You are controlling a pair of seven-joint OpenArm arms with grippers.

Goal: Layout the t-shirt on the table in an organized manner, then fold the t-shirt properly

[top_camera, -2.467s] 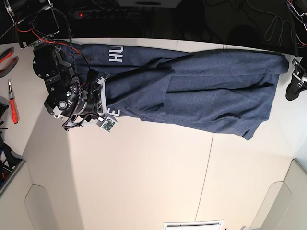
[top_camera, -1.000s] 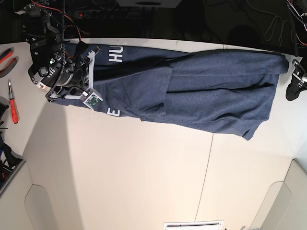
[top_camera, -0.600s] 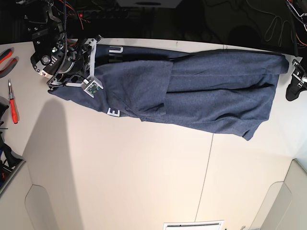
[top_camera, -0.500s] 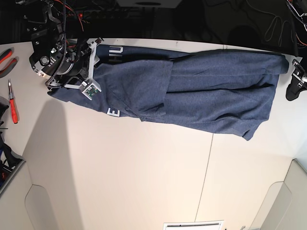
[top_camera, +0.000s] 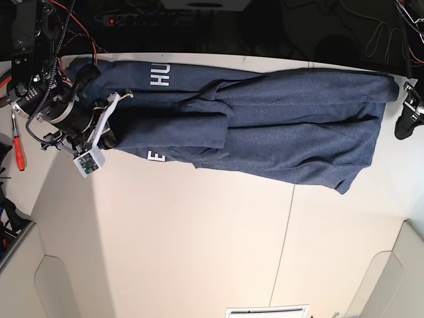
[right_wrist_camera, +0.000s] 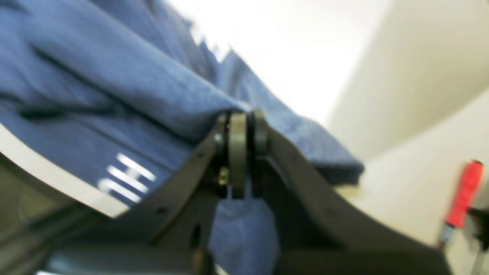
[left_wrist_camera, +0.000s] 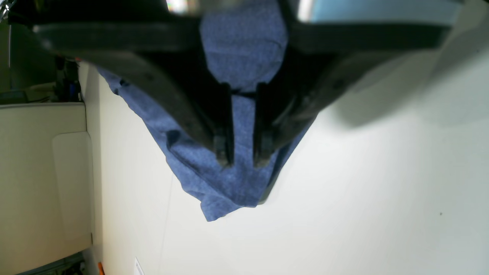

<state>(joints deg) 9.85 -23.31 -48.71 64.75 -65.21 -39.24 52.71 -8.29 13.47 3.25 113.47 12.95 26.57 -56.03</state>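
On the table [top_camera: 199, 232], right wrist view alone shows jaws pinching the t-shirt [right_wrist_camera: 126, 95]; left jaws are empty.

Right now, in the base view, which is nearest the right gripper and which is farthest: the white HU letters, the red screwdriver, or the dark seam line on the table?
From the right gripper, at the picture's left:
1. White HU letters, just up and right, on the t-shirt.
2. Red screwdriver, farther out at the left edge.
3. Dark seam line, lower right on the table.

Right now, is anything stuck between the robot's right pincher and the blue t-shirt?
No. The right gripper is shut directly on a fold of the t-shirt, with nothing visible between them. The red-handled screwdriver lies off to the side on the table.
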